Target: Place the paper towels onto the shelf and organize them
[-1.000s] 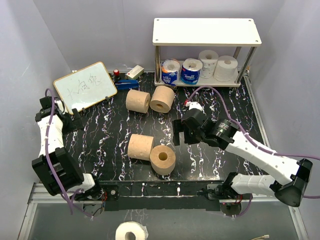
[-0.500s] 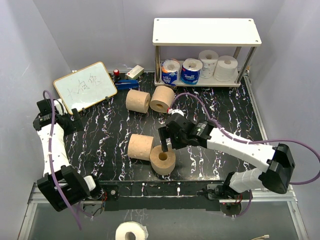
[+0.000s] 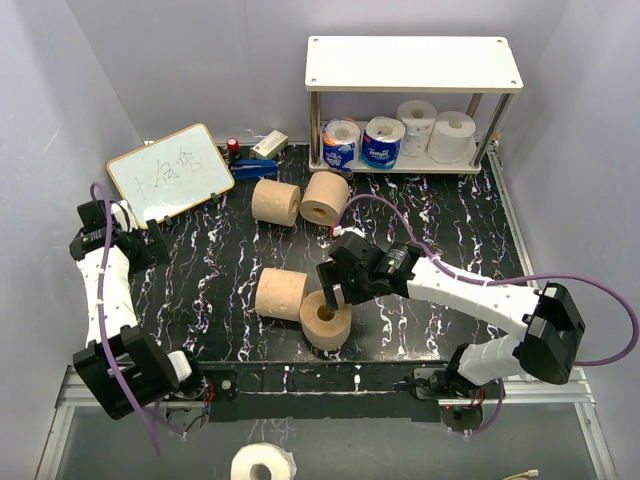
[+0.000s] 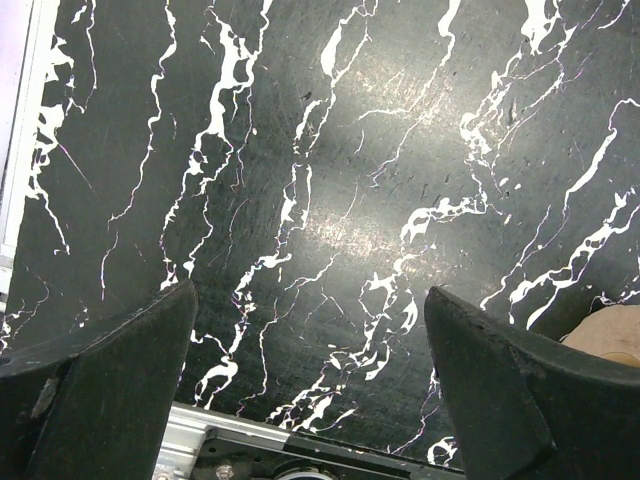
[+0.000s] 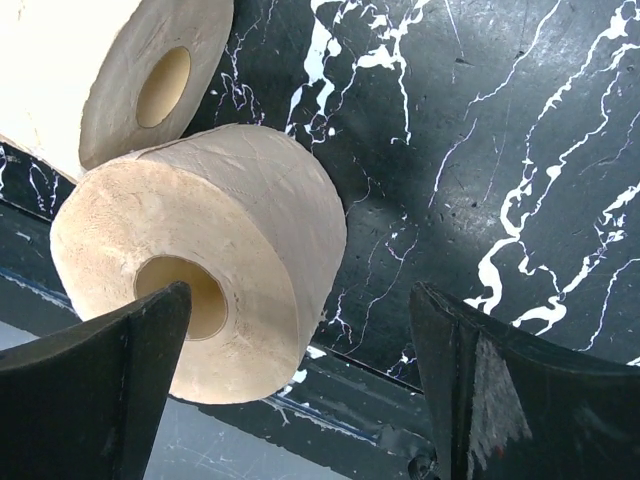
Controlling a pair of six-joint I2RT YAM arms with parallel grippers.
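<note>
Writing first: your white-faced board with the wooden frame (image 3: 171,171) leans at the back left. It carries a few black handwritten characters, too loose for me to read from the top view. The two rolls in blue-and-white wrappers (image 3: 341,143) have printed labels, but the print is too small to make out.

Now your right gripper (image 3: 335,290): it's down at the front tan-brown roll (image 3: 325,320), which stands on end with its hollow core up. The right wrist view shows the fingers spread wide. One sits in front of the roll's flat face by the core, the other is off to the side over bare tabletop. It's released, nothing clamped, and I can't tell whether that near finger touches the paper. Just beside it, a second tan-brown roll (image 3: 281,294) lies on its side.

Your left gripper (image 3: 150,240) hangs at the left edge, fingers wide apart, gripping nothing. Only the black white-veined marble tabletop (image 3: 220,270) is beneath it.

Over to the two-tier shelf (image 3: 414,63) at the back right. Its white lower board holds a row of four: the wrapped pair on the left and two white rolls (image 3: 452,136) on the right. Two more tan-brown rolls (image 3: 275,202) lie on the table near the shelf's left legs.
</note>
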